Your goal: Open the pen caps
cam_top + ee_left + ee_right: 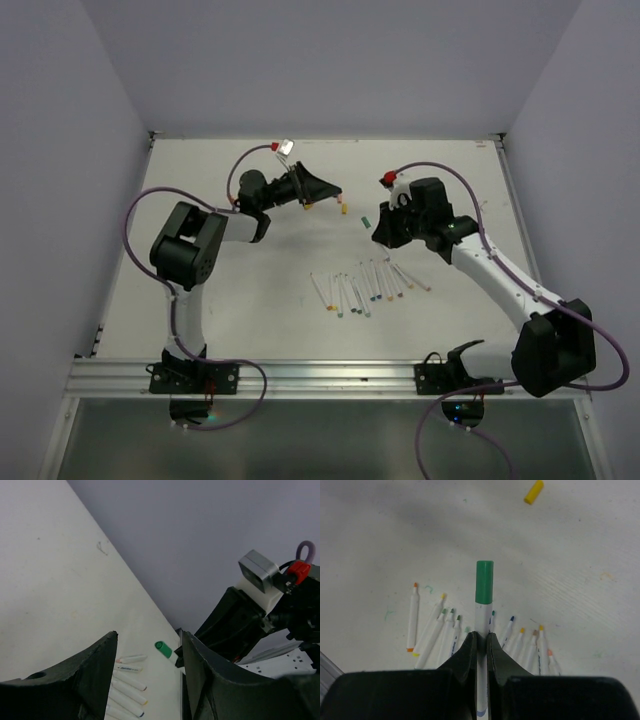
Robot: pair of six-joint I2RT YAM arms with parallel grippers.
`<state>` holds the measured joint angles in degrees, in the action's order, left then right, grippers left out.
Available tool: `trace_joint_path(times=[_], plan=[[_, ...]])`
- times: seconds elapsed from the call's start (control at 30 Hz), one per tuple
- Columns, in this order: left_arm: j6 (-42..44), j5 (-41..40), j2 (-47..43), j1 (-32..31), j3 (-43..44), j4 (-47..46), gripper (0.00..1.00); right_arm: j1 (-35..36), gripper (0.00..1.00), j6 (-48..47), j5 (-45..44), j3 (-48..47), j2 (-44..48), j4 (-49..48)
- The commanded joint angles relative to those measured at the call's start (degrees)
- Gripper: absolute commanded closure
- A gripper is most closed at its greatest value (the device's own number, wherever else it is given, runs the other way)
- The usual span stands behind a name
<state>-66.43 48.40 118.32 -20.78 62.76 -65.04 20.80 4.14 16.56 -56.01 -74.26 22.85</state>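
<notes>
White surface (250, 300) noted. My right claw (481, 639) clamps a pen (482, 616), its green cap (484, 582) on, held aloft; my left claw (148, 642) stands apart nearby. Risk: off-centre closure skews the pen.

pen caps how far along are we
Mostly done: the pens in a row show bare coloured tips, and a yellow cap lies loose. In hand: the right gripper is shut on a white pen whose green cap is on; the left gripper is open near it. Left: pulling that cap.
</notes>
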Motion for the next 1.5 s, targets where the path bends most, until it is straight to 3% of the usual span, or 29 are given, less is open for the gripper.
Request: trace_joint_path(times=[0.0, 0.17, 0.8, 1.07, 1.47], plan=[[-7.6, 1.8, 1.2, -2.4, 0.2, -13.9, 0.42, 2.7, 1.0, 2.9, 2.5, -0.5, 0.0, -4.7], [-10.7, 1.3, 2.4, -3.7, 0.4, -16.9, 0.43, 4.4, 1.0, 3.9, 1.3, -1.6, -0.8, -7.0], [-10.4, 2.5, 4.3, -5.4, 1.2, -14.8, 0.46, 5.4, 1.0, 5.5, 0.1, -4.5, -4.6, -11.6], [-11.4, 2.7, 3.6, -5.6, 1.3, -15.4, 0.59, 5.4, 1.0, 6.1, -0.1, -4.5, -5.8, -12.6], [-12.7, 2.8, 3.8, -6.2, 1.1, -16.4, 0.62, 5.5, 1.0, 7.6, -1.8, -3.7, -5.6, -15.3]])
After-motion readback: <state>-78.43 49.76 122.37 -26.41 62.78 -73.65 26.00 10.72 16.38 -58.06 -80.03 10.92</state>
